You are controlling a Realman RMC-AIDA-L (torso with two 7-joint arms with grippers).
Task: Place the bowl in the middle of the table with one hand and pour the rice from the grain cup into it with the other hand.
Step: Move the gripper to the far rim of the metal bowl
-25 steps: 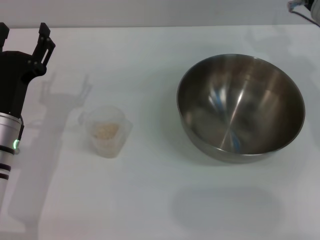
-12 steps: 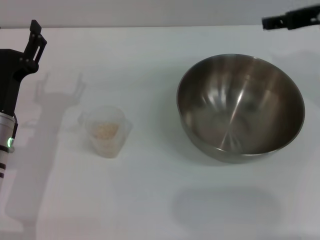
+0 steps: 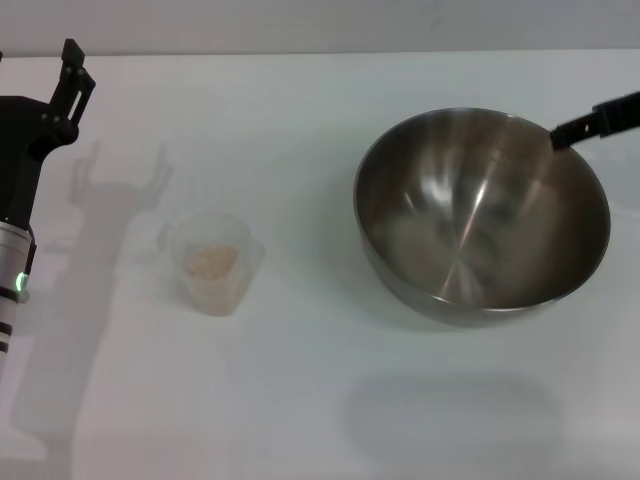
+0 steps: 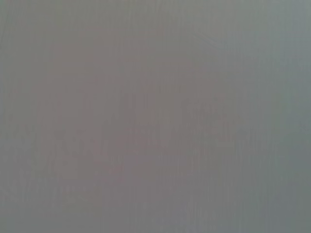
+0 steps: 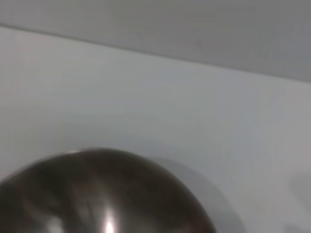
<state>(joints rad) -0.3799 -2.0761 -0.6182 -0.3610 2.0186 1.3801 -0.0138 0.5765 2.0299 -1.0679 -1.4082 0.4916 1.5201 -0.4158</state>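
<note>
Right claw (image 3: 596, 121), black, one finger alone visible so grip unclear, over far rim of shiny round steel bowl (image 3: 481, 215) on smooth white counter (image 3: 300, 380); left claw (image 3: 72, 78) spread wide beside clear tapered grain cup (image 3: 210, 262) holding beige rice (image 3: 210, 260)

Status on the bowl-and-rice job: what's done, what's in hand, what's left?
Done: nothing yet. The bowl sits right of the table's middle, and the rice is in the cup. In hand: the right end effector is at the bowl's far right rim, not visibly gripping it. The left end effector waits apart from the cup. Left: centre the bowl, grasp the cup, pour.
</note>
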